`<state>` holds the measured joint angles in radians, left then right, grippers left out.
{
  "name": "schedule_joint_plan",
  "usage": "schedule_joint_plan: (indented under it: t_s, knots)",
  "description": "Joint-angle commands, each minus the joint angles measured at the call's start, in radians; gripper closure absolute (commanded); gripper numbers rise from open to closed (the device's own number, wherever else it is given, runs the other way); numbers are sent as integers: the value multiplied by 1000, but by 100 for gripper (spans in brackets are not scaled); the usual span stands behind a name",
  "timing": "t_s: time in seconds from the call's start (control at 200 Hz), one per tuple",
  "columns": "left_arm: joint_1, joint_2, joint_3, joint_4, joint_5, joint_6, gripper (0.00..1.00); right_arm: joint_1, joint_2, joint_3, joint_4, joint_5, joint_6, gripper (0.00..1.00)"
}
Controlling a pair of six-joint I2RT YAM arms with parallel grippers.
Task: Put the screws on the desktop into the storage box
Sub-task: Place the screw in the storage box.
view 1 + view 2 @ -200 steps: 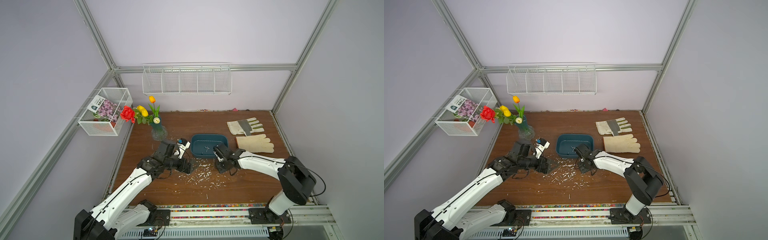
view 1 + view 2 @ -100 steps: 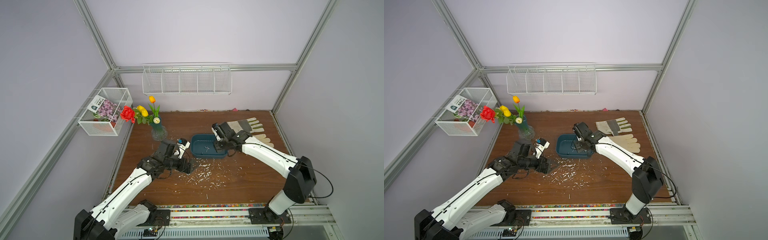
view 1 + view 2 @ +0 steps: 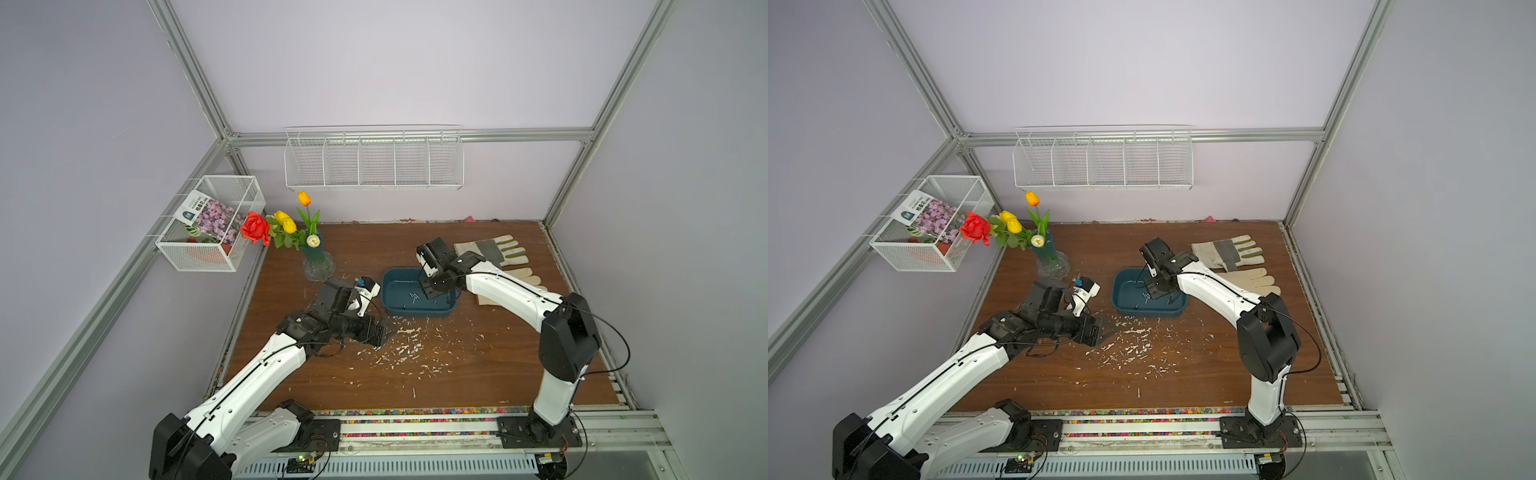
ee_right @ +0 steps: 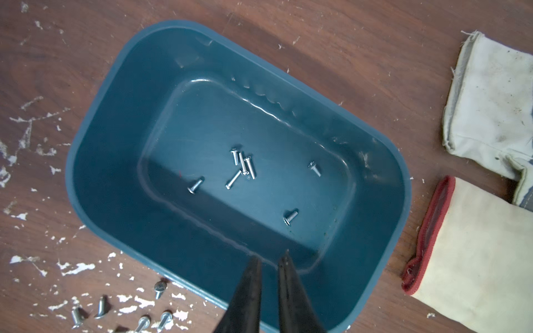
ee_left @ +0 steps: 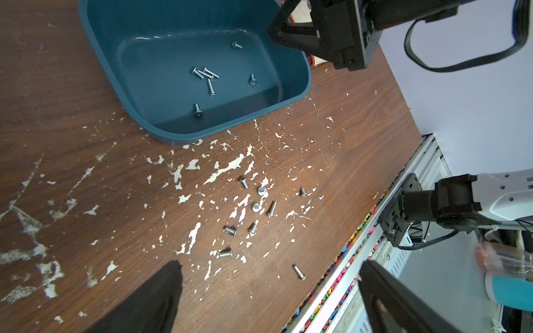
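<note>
Inspection of the bench finds the right gripper [image 4: 271,256] now stationed over the storage box [image 4: 95,178], where a second ago it was down on the desktop [image 5: 86,144] at the near side of the box, beside the scatter. Its jaws are all but closed, with only a slit between the tips, and no screw can be seen between them. I judge that a carried screw has just been let go into the box, though the drop itself is not visible. Seven screws [image 4: 240,164] lie on the box floor, four bunched near the middle and three apart. The box sits on the desktop just beside the work gloves [image 4: 476,245]. The left gripper [image 5: 269,265] has not shifted. It hangs over the scratched patch in front of the box with its jaws spread wide and nothing in them. At least nine loose screws [image 5: 256,207] lie below it among the white flecks, one well apart near the front rail. The task is therefore under half done. The next pick looks fiddly, as several screws lie close together and could be nudged aside.
</note>
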<state>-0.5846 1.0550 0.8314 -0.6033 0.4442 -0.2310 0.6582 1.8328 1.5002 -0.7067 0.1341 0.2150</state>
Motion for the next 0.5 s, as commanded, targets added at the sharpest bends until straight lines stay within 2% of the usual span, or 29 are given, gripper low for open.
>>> schedule_joint_plan:
  t_s: [0.0, 0.31, 0.495]
  knots:
    - [2, 14, -7, -4, -5, 2, 1, -8, -47, -38, -3, -11, -8, 81]
    - [-1, 26, -8, 9, -54, -37, 0, -7, -164, -179, 33, -39, 9, 58]
    - [-57, 83, -1, 0, -118, -86, 0, -8, -247, -278, 71, -82, 32, 19]
